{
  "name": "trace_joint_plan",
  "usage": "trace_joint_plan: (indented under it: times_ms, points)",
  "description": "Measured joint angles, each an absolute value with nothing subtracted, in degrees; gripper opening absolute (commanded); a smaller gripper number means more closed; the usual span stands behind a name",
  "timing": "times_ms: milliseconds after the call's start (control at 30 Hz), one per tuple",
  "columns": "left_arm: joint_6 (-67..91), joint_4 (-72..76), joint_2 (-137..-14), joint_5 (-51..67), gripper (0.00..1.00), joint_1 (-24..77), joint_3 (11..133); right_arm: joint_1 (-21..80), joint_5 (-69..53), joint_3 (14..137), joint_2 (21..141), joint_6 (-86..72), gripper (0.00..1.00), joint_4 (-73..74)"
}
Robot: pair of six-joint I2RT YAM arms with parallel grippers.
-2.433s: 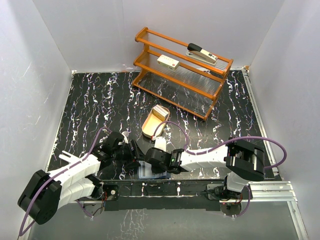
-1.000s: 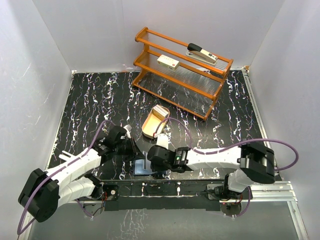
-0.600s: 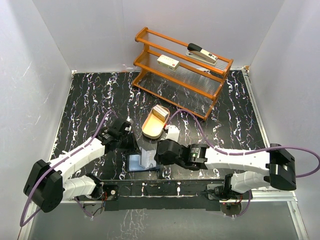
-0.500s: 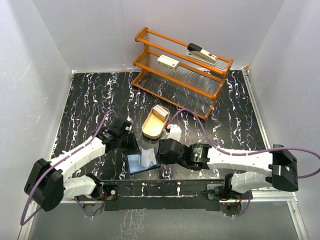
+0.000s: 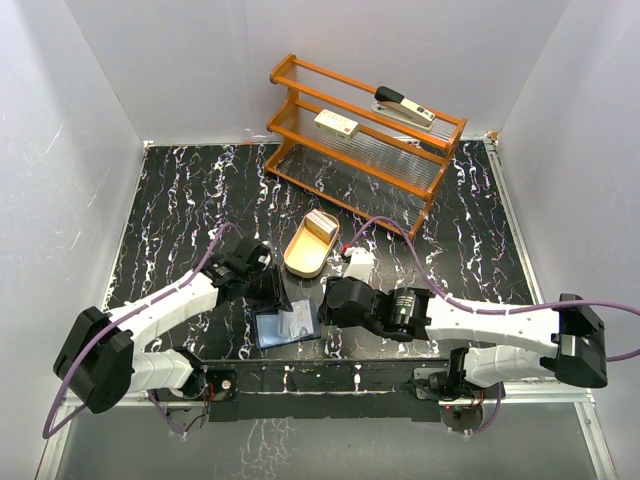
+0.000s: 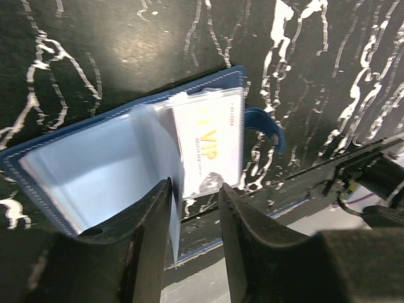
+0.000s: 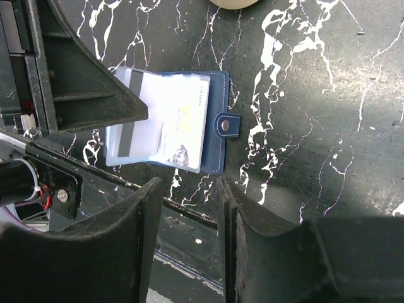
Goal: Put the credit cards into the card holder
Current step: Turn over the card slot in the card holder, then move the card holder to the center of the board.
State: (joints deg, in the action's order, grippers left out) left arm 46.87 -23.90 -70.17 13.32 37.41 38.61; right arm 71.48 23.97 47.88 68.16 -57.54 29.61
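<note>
Card holder [image 7: 218, 95] open flat w/ VIP card [image 7: 187, 113] in pocket

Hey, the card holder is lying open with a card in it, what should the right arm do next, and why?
Probably move the right end effector toward the tan oval tray for the pale card lying in it. Its jaws stand open and empty, the VIP card already sits in a pocket of the open card holder, and the left end effector is open above the holder.
</note>
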Motion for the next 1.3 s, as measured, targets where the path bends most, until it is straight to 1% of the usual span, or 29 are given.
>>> trace_joint_plan:
  times_ms: [133, 400, 533, 667, 767, 933, 1067, 1300]
  points:
    - [49.4, -21.2, -70.1, 15.0, 0.41, 38.8, 38.6, 71.4, 24.3, 47.9, 67.7, -57.5, 0.39, 29.8]
    - [53.8, -14.9, -70.0, 17.6, 0.44, 41.5, 37.8, 71.2, 25.1, 47.9, 66.1, -57.6, 0.39, 29.9]
    - [54.5, -15.6, -69.3, 16.7, 0.47, 41.5, 37.3, 71.2, 25.0, 47.9, 66.0, -57.4, 0.4, 29.8]
    - [54.2, -19.8, -67.4, 13.2, 0.49, 41.1, 37.4, 71.1, 24.9, 47.9, 66.8, -56.9, 0.41, 29.8]
    - [53.7, -23.5, -66.5, 11.0, 0.5, 39.5, 37.4, 70.5, 24.7, 48.6, 69.0, -55.4, 0.42, 29.8]
    - [53.3, -27.7, -63.3, 8.5, 0.55, 34.7, 36.8, 66.1, 23.7, 52.5, 73.3, -49.2, 0.43, 29.7]
    - [52.9, -29.8, -61.5, 7.2, 0.57, 32.9, 35.4, 60.9, 23.8, 58.0, 78.0, -42.2, 0.44, 29.9]
    - [52.5, -31.4, -61.5, 5.0, 0.6, 32.1, 32.4, 54.9, 24.3, 68.1, 87.5, -29.8, 0.48, 29.8]
